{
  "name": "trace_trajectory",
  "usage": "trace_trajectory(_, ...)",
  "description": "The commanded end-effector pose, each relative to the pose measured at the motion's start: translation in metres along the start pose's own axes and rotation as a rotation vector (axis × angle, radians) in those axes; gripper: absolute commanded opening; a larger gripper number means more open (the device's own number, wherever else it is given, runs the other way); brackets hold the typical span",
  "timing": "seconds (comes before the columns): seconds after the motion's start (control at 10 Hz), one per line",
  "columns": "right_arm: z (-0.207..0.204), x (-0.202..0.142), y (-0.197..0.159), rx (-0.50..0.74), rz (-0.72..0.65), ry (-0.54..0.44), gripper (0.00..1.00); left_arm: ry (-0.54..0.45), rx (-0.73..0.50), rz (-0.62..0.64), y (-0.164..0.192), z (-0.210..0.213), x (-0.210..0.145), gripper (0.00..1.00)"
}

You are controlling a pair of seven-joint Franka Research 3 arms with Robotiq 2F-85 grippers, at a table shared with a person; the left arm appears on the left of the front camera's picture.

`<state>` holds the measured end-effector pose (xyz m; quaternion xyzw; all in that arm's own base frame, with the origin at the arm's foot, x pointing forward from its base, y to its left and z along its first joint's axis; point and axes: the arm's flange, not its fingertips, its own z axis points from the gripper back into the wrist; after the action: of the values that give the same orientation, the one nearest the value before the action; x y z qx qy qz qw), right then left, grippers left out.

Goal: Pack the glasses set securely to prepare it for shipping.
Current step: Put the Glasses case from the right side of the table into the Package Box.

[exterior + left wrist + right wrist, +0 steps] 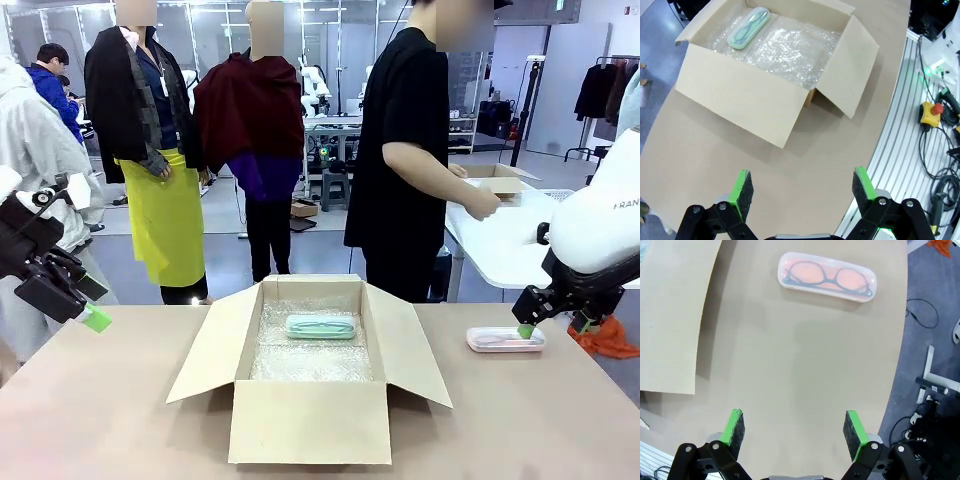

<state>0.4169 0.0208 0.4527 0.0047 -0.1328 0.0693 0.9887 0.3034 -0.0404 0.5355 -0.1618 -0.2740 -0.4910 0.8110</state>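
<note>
Brown table (pixel 805 355) lies under both arms, and an open cardboard box (pixel 740 100) stands in its middle. The right gripper (pixel 794 422) hangs above bare table, its fingers spread wide with nothing between them. Straight ahead of it, well apart from the pads, the pale pink case (pixel 826 277) lies flat, and dark-framed glasses (pixel 805 272) show through its lid. The mint-green case (pixel 748 27) is in the box on bubble wrap (pixel 790 50), far ahead of the left gripper (pixel 801 182), which is also spread and empty.

I judge the pink case to be light and stiff, but its glossy shell looks slippery and could slide out of the pads. Its long side runs along the closing line of the fingers, so the wrist probably must turn about a quarter. The best hold seems to be across the narrow width, at the middle of the case, with gentle pressure so that the lid does not crack.
</note>
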Motion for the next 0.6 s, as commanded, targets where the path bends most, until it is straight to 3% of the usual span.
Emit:
trace_trajectory(0.0,0.003,0.006,-0.002,-0.031,0.063,0.000,1.00,-0.015,-0.022,-0.003,0.000,0.002,-0.001,1.00)
trace_trajectory(0.3,0.012,0.025,-0.006,-0.104,0.236,0.024,1.00,-0.015,-0.022,-0.003,0.000,0.002,-0.001,1.00)
trace_trajectory(0.5,0.013,0.048,-0.014,-0.098,0.208,0.053,1.00,-0.015,-0.022,-0.003,0.000,0.002,-0.001,1.00)
